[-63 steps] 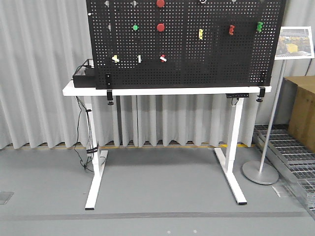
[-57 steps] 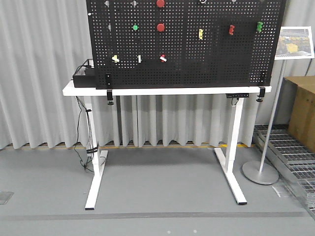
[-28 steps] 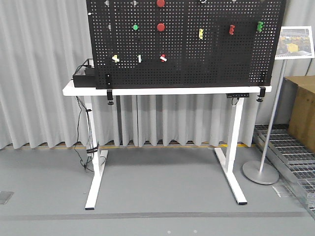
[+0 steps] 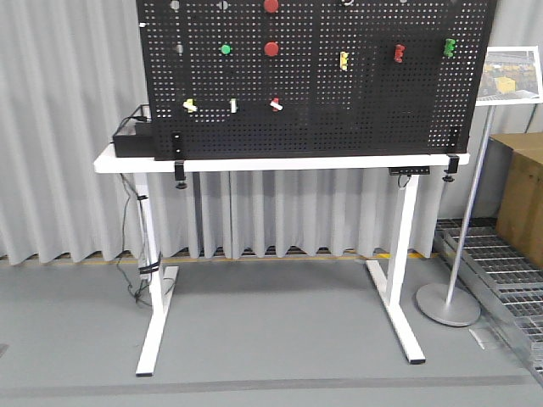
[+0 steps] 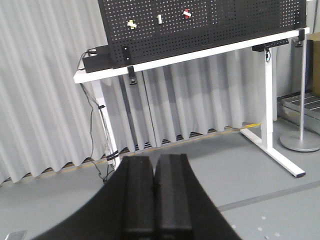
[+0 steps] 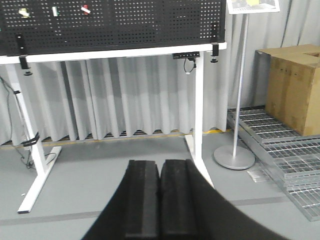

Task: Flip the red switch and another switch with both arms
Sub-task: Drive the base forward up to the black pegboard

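Observation:
The red switch (image 4: 276,104), a small red toggle with a white tip, sits low on the black pegboard (image 4: 356,110). It also shows far off as the red switch (image 5: 186,13) and the red switch (image 6: 85,8). The other switch (image 4: 189,105), pale yellow-white, is on the same row to its left, seen too as the pale switch (image 5: 131,24) and the pale switch (image 6: 23,12). My left gripper (image 5: 154,160) and right gripper (image 6: 160,165) are both shut on nothing, low over the floor and well short of the board. Neither gripper shows in the front view.
The pegboard stands on a white table (image 4: 254,161) with a black box (image 4: 131,140) at its left end. An upright white toggle (image 4: 233,105) sits between the two switches, with round red buttons (image 4: 271,48) above. A sign stand (image 4: 448,305) and cardboard box (image 6: 295,90) are right.
The table and pegboard have shifted left and slightly down in the front view, so the camera has moved relative to them. The switches look unchanged.

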`<state>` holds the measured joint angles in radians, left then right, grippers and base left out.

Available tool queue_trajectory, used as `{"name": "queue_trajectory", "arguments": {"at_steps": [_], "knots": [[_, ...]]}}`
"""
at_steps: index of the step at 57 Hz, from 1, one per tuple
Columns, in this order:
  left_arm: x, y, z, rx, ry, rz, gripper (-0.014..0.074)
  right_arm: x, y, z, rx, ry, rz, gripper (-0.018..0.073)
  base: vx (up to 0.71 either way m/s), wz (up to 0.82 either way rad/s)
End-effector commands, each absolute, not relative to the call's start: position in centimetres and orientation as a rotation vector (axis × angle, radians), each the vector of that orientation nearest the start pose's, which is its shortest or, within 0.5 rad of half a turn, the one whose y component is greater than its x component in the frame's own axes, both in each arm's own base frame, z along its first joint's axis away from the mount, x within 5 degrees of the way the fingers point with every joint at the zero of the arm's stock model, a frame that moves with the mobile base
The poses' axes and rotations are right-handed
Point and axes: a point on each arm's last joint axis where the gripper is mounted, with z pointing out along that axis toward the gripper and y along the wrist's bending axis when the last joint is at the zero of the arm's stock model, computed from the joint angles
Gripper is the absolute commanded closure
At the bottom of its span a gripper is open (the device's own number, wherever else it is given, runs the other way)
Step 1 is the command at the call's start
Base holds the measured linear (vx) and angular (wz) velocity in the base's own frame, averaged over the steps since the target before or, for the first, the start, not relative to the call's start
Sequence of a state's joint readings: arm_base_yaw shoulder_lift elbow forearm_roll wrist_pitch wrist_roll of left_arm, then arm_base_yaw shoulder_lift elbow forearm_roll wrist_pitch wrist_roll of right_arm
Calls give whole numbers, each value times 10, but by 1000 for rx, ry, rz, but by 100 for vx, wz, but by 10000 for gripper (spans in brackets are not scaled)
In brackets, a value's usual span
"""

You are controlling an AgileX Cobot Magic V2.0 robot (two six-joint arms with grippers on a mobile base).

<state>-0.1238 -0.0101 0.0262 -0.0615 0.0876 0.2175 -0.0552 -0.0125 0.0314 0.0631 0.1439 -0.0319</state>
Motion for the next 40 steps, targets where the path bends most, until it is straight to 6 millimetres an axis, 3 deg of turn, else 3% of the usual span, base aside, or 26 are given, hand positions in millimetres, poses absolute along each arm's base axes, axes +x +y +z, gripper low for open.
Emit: {"name": "queue_trajectory", "arguments": {"at_steps": [1,40], "knots": [[56,-7,198,199,1497,14,594,56,-3,196,58,1559,-33,566,23,-9],[56,-7,198,199,1497,14,594,56,-3,196,58,1559,-33,566,32,8]]}}
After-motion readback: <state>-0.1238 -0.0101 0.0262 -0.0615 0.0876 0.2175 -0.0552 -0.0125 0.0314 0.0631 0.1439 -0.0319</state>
